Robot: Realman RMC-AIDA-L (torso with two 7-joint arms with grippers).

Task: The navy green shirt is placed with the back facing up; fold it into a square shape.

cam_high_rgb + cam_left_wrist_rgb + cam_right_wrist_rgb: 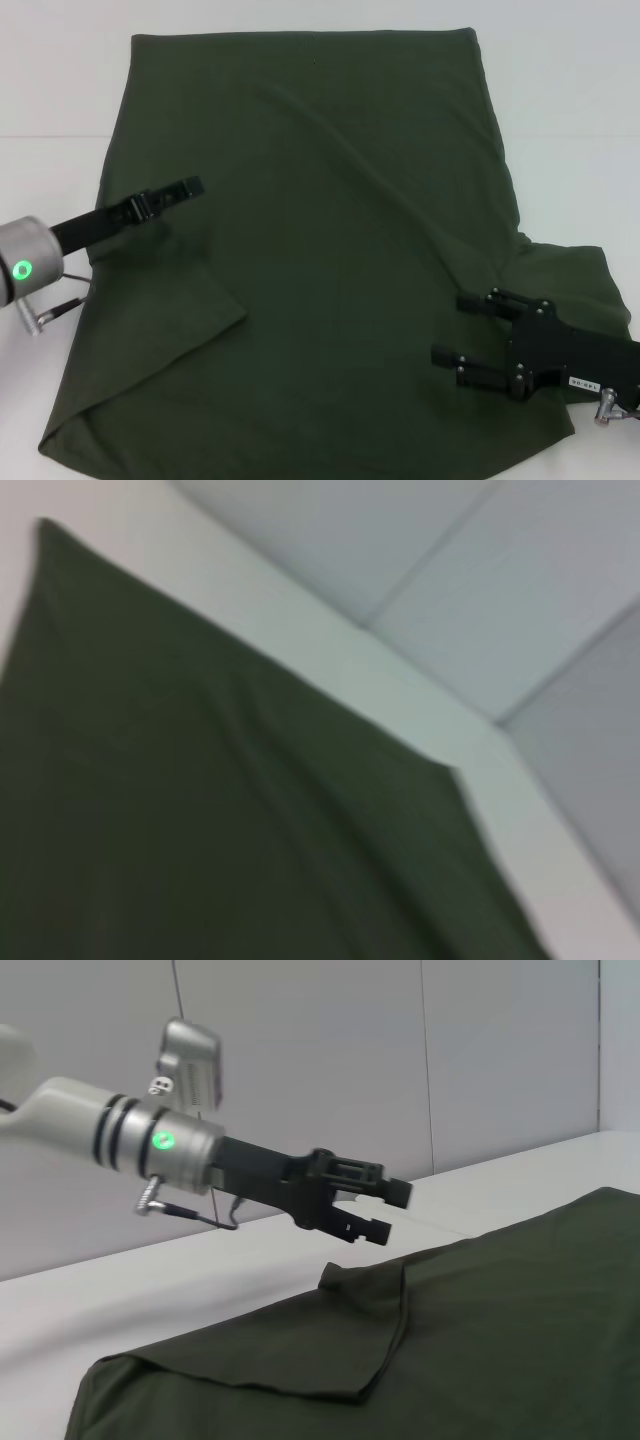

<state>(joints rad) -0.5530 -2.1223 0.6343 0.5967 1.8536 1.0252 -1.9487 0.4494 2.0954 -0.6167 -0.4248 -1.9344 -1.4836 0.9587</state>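
Observation:
The navy green shirt [330,250] lies flat on the white table, plain back up, no lettering showing. Its left sleeve is folded inward as a flap [170,300]; the flap also shows in the right wrist view [330,1330]. Its right sleeve [575,280] lies spread out. My left gripper [192,187] hovers over the shirt's left side, just above the folded flap, open and empty; it also shows in the right wrist view [388,1210]. My right gripper [455,330] is open and empty above the shirt's lower right part, next to the right sleeve. The left wrist view shows shirt cloth [200,830], the table and the wall.
The white table [50,100] shows bare on the left and along the far edge. A grey panelled wall [400,1060] stands behind the table. The shirt's near edge runs close to the table's front.

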